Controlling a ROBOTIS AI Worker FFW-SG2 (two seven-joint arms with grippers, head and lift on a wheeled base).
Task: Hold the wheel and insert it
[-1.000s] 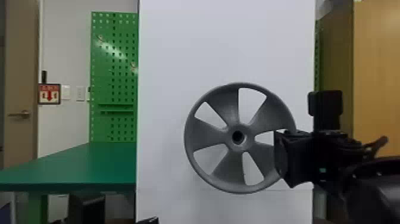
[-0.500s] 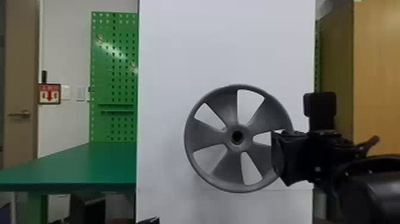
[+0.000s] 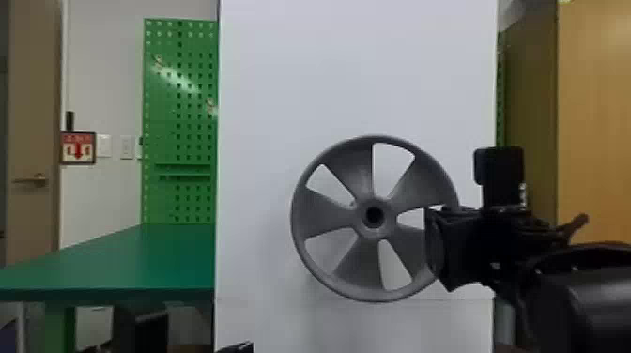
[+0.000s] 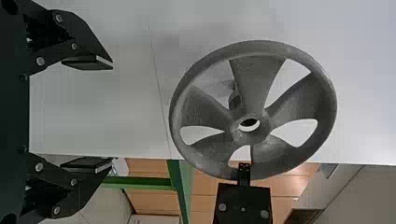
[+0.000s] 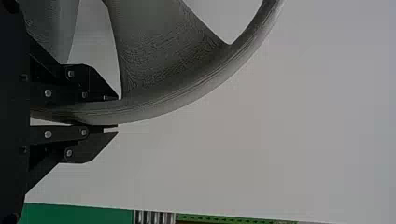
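Your wheel [image 3: 324,216] stands upright in front of the lower half of the white panel [image 3: 347,80], its five-spoked face and open hub turned toward your head view. Your right gripper [image 3: 436,246] carries it by the rim at the wheel's right side. From the right wrist view, you can see that the right gripper [image 5: 116,112] is closed down on that rim, one finger to each side, with the rim running back between them.

Behind the wheel, your left wrist view shows a short stub [image 4: 234,99] through a gap between spokes, off to one side of the hub hole from that angle. You can't tell how far the wheel is from the panel.

Your left gripper [image 3: 238,348] is at the bottom edge of the head view, just a dark bit of it; in its own wrist view its two fingers are wide apart with nothing between them, well apart from the wheel.

Farther left you have the green table [image 3: 126,263], a green pegboard [image 3: 162,117] behind it, and a door [image 3: 33,117].
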